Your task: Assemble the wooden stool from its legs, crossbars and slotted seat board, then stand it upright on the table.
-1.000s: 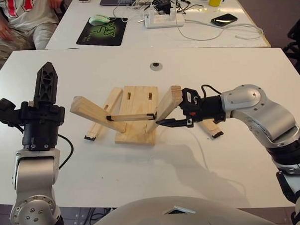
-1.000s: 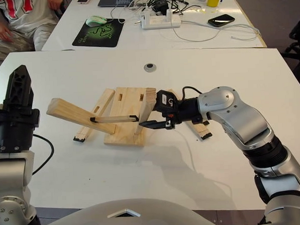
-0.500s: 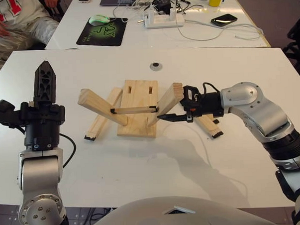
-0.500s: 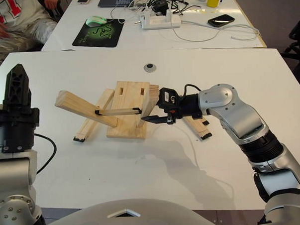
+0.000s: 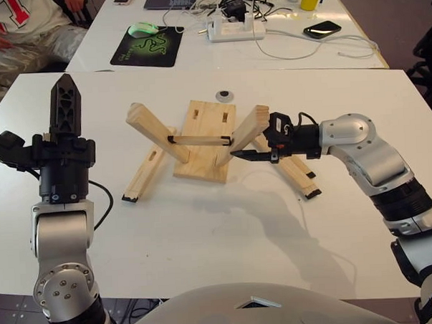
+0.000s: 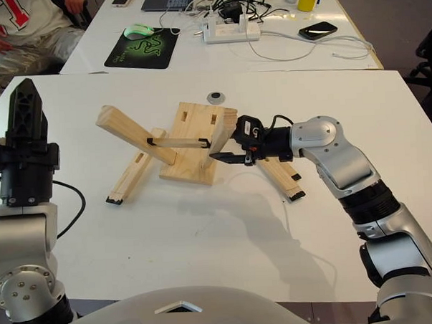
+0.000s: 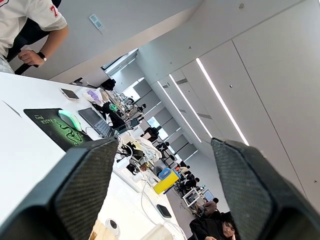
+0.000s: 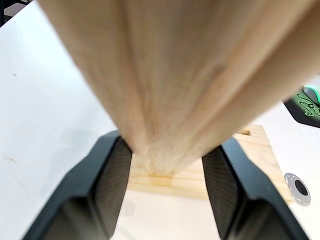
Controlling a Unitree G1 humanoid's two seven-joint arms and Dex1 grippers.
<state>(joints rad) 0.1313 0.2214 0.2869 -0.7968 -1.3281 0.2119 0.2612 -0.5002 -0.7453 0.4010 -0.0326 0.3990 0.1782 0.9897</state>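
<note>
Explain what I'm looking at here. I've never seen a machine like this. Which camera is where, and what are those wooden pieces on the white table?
This is a humanoid robot with two arms, each ending in a two-fingered gripper. The two wide pictures come from cameras in its head, looking down over a white table. The two close-ups come from cameras on its wrists. The left gripper points upward, open and empty. The right gripper is shut on a pale wooden leg, which a thin crossbar joins to a second leg. That frame leans over the flat slotted seat board. A loose wooden piece lies left of the board, another loose piece beside the right gripper.
</note>
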